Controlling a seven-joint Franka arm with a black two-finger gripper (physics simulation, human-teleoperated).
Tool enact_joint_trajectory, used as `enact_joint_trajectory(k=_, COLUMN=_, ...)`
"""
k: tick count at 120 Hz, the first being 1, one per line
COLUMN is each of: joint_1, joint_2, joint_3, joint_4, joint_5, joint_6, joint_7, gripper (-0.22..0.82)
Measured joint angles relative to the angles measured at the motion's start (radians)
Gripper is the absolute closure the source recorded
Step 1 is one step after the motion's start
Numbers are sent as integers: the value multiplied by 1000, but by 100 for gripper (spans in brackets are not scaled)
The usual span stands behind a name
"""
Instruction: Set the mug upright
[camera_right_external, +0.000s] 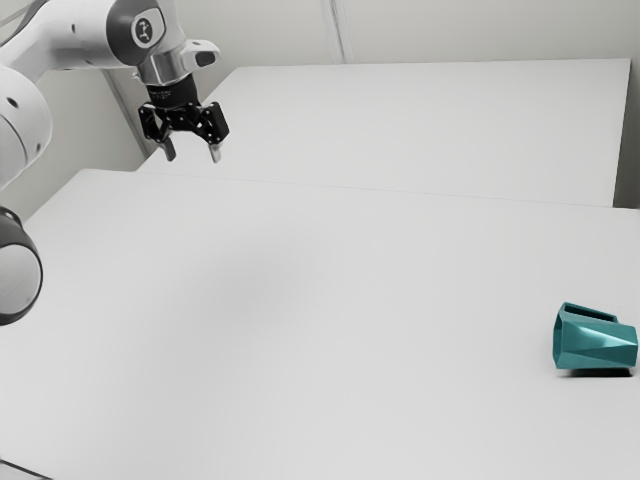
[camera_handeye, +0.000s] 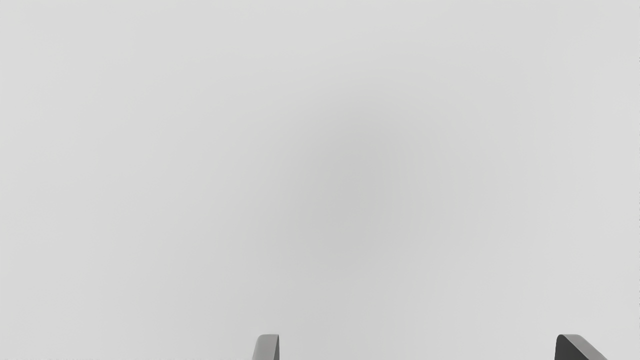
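The faceted teal mug (camera_right_external: 597, 345) lies sideways on the bench (camera_right_external: 300, 330); the claw (camera_right_external: 192, 156) stands wide above.

Bright, diffuse light leaves a soft shadow (camera_handeye: 350, 190) across the table (camera_right_external: 330, 420).

The teal, faceted mug (camera_right_external: 598, 345) lies tipped sideways at the exterior view's right.
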Motion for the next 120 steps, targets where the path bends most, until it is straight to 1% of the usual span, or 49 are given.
enact_joint_trajectory(k=23, joint_1=-13, joint_2=-6, joint_3=9, joint_4=-7, joint_5=-10, joint_6=0, joint_7=0, gripper=0)
enact_joint_trajectory(k=31, joint_1=-29, joint_2=-37, joint_3=7, joint_4=-46, joint_5=-14, joint_6=1, joint_7=0, gripper=0)
enact_joint_trajectory(k=40, joint_1=-50, joint_2=-121, joint_3=-2, joint_4=-180, joint_5=-53, joint_6=31, joint_7=0, gripper=0)
enact_joint_trajectory(k=52, joint_1=-94, joint_2=-235, joint_3=-8, joint_4=-367, joint_5=-154, joint_6=112, joint_7=-1, gripper=0)
enact_joint_trajectory(k=65, joint_1=-151, joint_2=-285, joint_3=-9, joint_4=-512, joint_5=-294, joint_6=204, joint_7=-1, gripper=0)
enact_joint_trajectory(k=79, joint_1=-218, joint_2=-295, joint_3=-10, joint_4=-606, joint_5=-443, joint_6=309, joint_7=1, gripper=0)
enact_joint_trajectory(k=94, joint_1=-296, joint_2=-285, joint_3=-14, joint_4=-700, joint_5=-626, joint_6=438, joint_7=15, gripper=0)
enact_joint_trajectory(k=106, joint_1=-360, joint_2=-261, joint_3=-34, joint_4=-736, joint_5=-766, joint_6=529, joint_7=44, gripper=0)
enact_joint_trajectory(k=120, joint_1=-485, joint_2=-213, joint_3=-38, joint_4=-751, joint_5=-885, joint_6=614, joint_7=92, gripper=0)
